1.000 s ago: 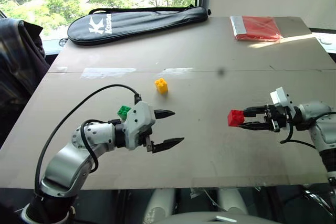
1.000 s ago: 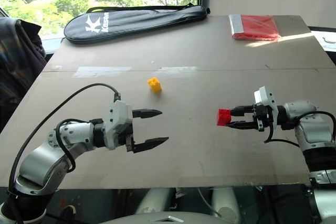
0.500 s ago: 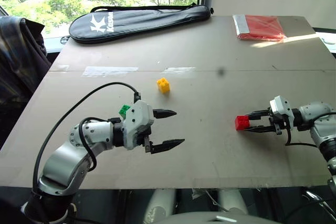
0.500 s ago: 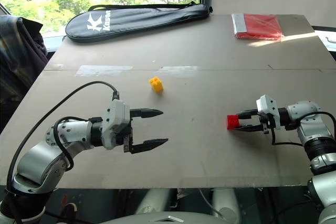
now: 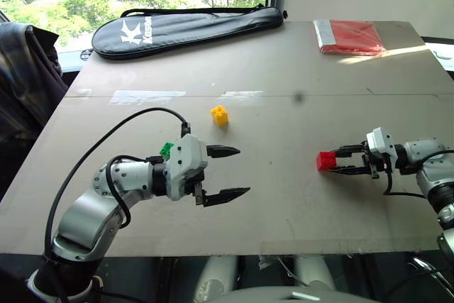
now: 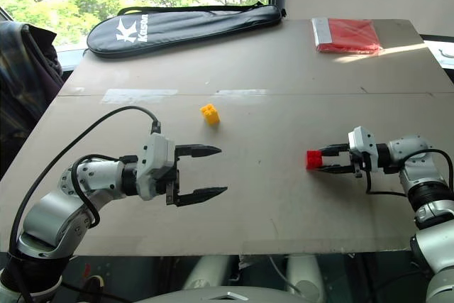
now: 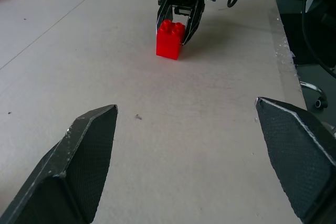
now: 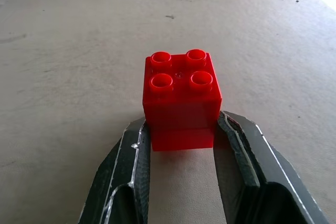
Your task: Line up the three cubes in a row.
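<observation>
A red cube (image 5: 324,162) sits low on the table at the right, and my right gripper (image 5: 333,162) is shut on its sides; the right wrist view shows the red cube (image 8: 181,98) upright, studs up, between the fingers (image 8: 131,166). The yellow cube (image 5: 220,116) stands alone near the table's middle. A green cube (image 5: 167,150) peeks out behind my left hand, mostly hidden by it. My left gripper (image 5: 241,171) hangs open and empty over the front left of the table, pointing toward the red cube (image 7: 169,39).
A long black racket bag (image 5: 184,30) lies across the back left. A flat red packet (image 5: 349,37) lies at the back right. A dark jacket (image 5: 25,76) hangs past the table's left edge. Tape strips (image 5: 147,96) mark the table's seam.
My right gripper has sunk to the table and shifted slightly right with the red cube, which now stands level. The left gripper has stayed where it was.
</observation>
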Available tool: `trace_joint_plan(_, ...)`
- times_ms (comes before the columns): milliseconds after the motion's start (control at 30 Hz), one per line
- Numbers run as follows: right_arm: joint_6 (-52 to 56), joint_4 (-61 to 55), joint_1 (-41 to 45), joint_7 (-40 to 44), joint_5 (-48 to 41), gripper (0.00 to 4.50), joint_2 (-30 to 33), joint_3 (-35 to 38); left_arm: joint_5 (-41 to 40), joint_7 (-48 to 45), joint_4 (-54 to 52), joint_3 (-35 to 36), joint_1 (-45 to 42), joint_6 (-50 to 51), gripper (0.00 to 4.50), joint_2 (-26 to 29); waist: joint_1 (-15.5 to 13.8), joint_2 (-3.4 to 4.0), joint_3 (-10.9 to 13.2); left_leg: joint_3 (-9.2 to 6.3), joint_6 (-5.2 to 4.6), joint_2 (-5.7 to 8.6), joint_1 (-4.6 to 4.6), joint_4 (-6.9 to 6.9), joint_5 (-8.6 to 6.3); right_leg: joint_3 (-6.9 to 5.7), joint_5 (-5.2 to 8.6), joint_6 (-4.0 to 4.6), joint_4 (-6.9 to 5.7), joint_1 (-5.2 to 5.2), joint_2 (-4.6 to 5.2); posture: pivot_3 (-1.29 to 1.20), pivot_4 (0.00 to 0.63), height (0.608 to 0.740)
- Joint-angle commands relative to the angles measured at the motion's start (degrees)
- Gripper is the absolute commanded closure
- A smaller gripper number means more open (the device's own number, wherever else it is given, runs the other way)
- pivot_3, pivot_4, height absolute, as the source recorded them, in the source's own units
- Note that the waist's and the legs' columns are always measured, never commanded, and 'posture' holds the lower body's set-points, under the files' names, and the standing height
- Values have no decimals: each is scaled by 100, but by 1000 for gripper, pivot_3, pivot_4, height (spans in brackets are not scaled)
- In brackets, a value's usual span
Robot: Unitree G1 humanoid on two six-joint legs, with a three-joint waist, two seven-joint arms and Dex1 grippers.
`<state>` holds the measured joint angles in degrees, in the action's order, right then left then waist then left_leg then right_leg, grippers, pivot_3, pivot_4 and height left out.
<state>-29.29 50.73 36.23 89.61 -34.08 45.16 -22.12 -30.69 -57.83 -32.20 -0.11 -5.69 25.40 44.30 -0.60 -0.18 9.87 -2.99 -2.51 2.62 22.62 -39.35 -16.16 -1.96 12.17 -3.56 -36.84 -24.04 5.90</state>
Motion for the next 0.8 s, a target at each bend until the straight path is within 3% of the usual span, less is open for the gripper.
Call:
trace_joint_plan(33,-71,119,200,289,-102,3292,83,-25,11,-66,-51,38,46,-160,192,31,3,0,0,1,0,0,0,0,0,1,0,0,0,0,0,0,150,694)
trace_joint_plan(133,39,227,266,289,-63,3292,95,-39,61,-112,-8,29,120,-240,192,40,0,0,0,-1,0,0,0,0,0,-1,0,0,0,0,0,0,150,694)
trace_joint_plan(167,79,224,275,289,-77,2278,106,-58,67,-120,3,30,137,-257,192,37,0,0,0,-1,0,0,0,0,0,0,0,0,0,0,0,0,150,694)
trace_joint_plan(333,-285,179,276,289,-161,164,78,-14,105,-148,51,22,203,-349,192,5,-1,1,0,0,0,0,0,0,0,0,0,0,0,-1,1,0,150,694)
trace_joint_plan(633,-214,-328,294,289,-363,42,165,186,66,35,-44,86,265,-258,192,-31,4,2,1,-1,0,0,0,0,0,1,0,0,0,-1,2,0,150,694)
trace_joint_plan(800,297,-908,234,289,-674,42,53,942,265,1190,99,406,95,-328,192,-738,-13,3,2,-3,0,0,0,0,0,0,-1,-1,0,0,9,0,150,694)
